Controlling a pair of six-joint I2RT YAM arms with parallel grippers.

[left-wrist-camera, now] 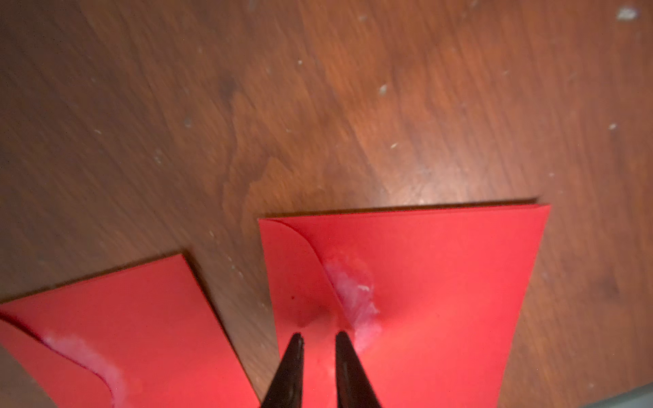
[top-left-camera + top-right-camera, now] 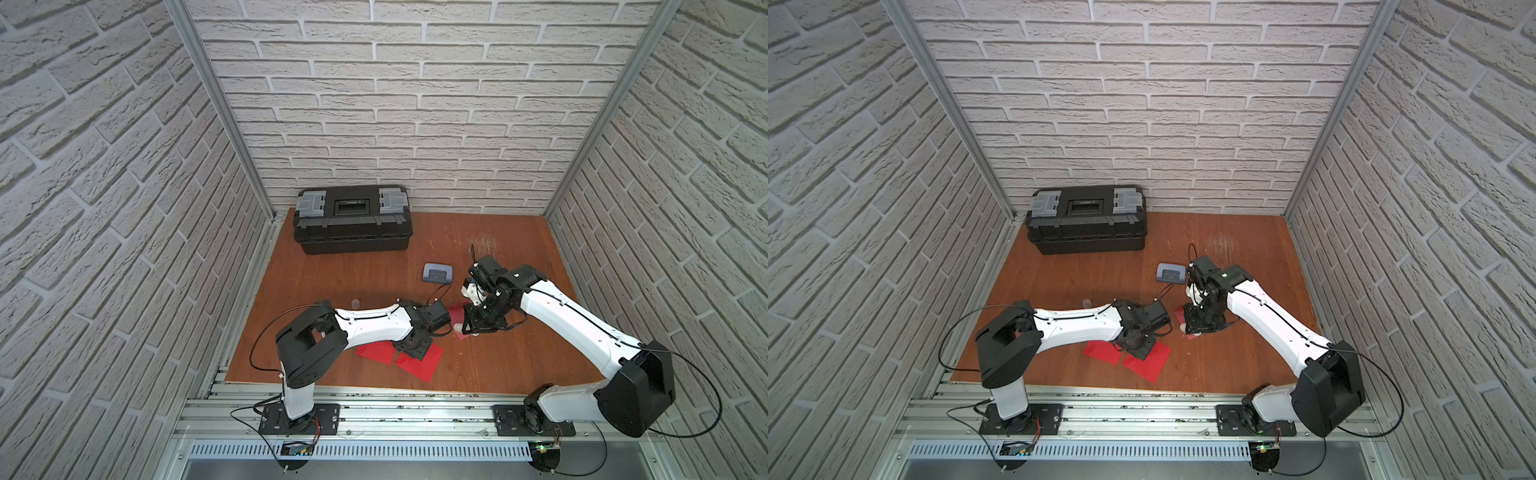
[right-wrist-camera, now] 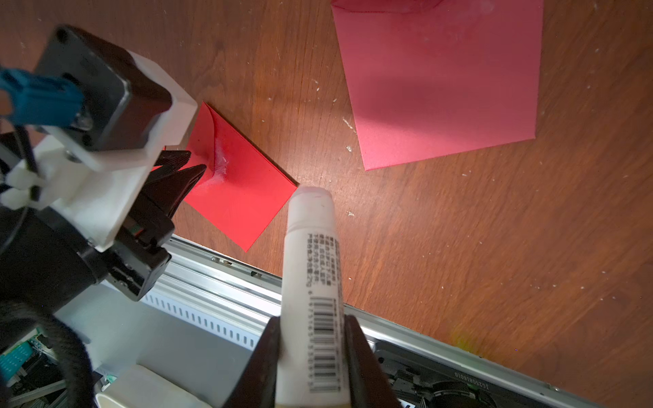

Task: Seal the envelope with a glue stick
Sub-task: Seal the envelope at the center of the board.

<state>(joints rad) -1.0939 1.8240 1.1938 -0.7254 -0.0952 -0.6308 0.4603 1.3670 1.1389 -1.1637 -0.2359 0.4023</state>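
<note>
On the wooden table (image 2: 498, 353), a black toolbox (image 2: 352, 220) is recorded at the back wall, a glue-smeared red envelope (image 1: 441, 282) is found beneath the left gripper (image 1: 319, 337), its jaws narrowly parted, and the glue stick (image 3: 311, 261) is held clamped in the right gripper (image 3: 312, 330), near that envelope.

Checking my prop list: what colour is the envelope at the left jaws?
Bright red envelope, whitish glue smear along its flap; clearest in left wrist view.

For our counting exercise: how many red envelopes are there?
3. One envelope under the left gripper, second envelope beside it, third envelope partly hidden below the right gripper. More may be hidden.
</note>
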